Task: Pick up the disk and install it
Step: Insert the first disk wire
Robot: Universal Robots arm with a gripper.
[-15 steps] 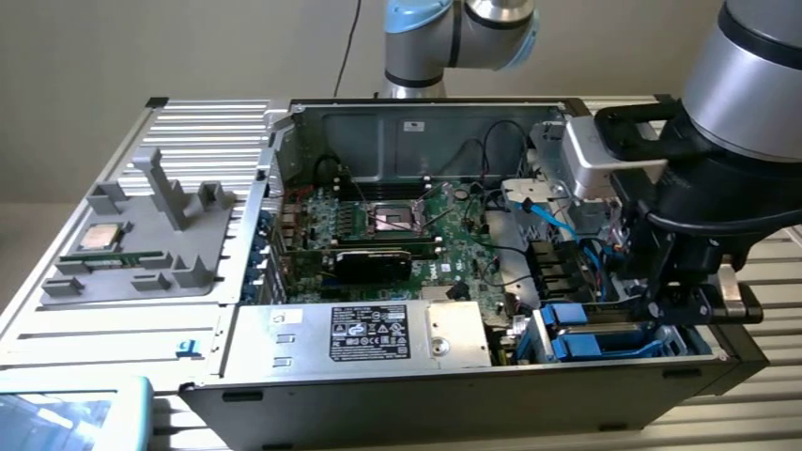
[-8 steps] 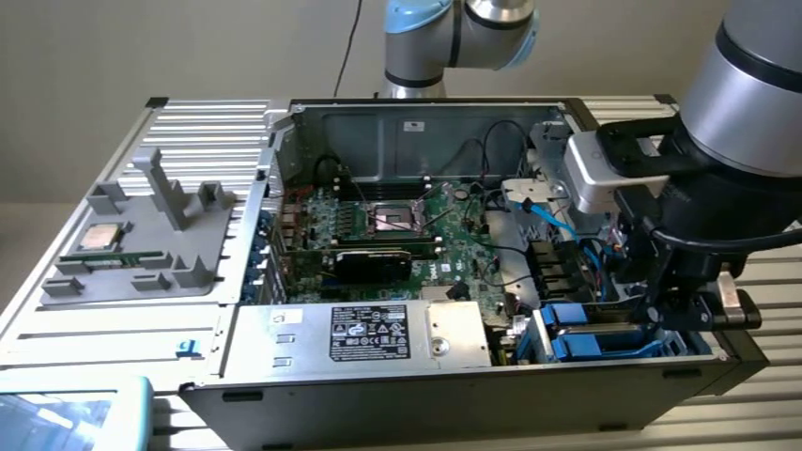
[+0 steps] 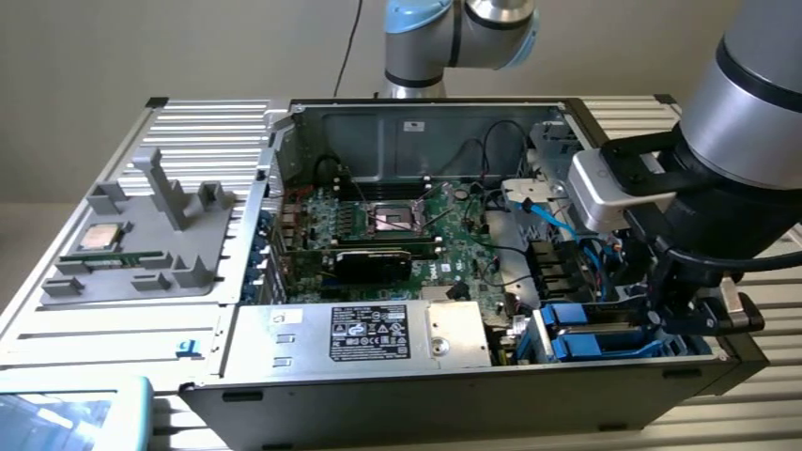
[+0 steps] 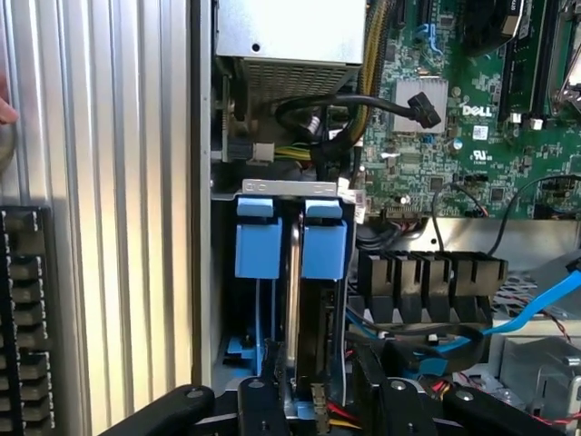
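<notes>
The hand (image 4: 318,400) grips the disk (image 4: 316,309) by its flat sides, keeping it on edge (blue carrier tabs (image 4: 324,241) leading) to match the narrow drive bay (image 4: 289,188), where it stands inside the case's corner.

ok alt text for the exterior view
The hand of a robot arm reaches into the blue-framed drive bay in a corner of an open computer case, on the exterior view's right. A green motherboard lies mid-case, a silver power-supply box sits at the front, and a grey tray is on the exterior view's left.
</notes>
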